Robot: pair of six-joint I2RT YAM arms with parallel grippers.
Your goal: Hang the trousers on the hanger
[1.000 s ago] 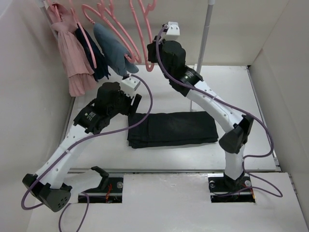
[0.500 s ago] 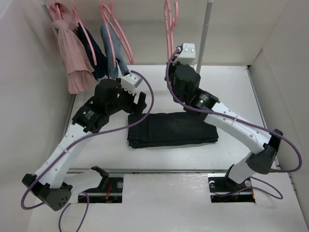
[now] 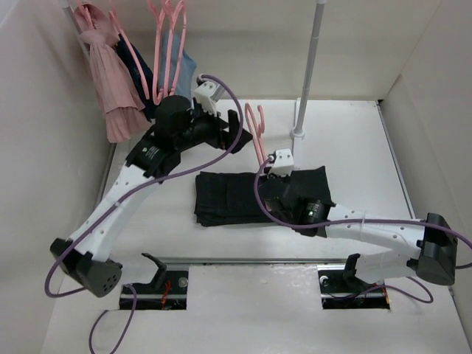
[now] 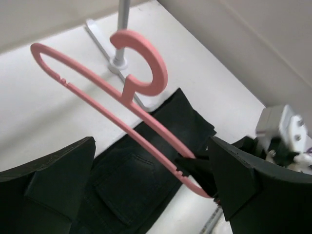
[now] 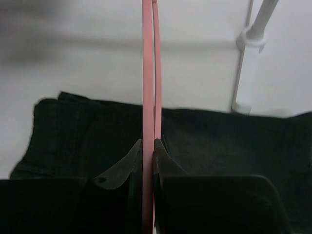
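Right wrist view shows you the hanger edge-on, hook cut off, pinched by the right tool. It stretches away from the arms; left tool gapes empty.

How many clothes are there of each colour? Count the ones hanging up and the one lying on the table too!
pink garment: 1
dark navy garment: 1
blue-grey garment: 1
black trousers: 1
Total: 4
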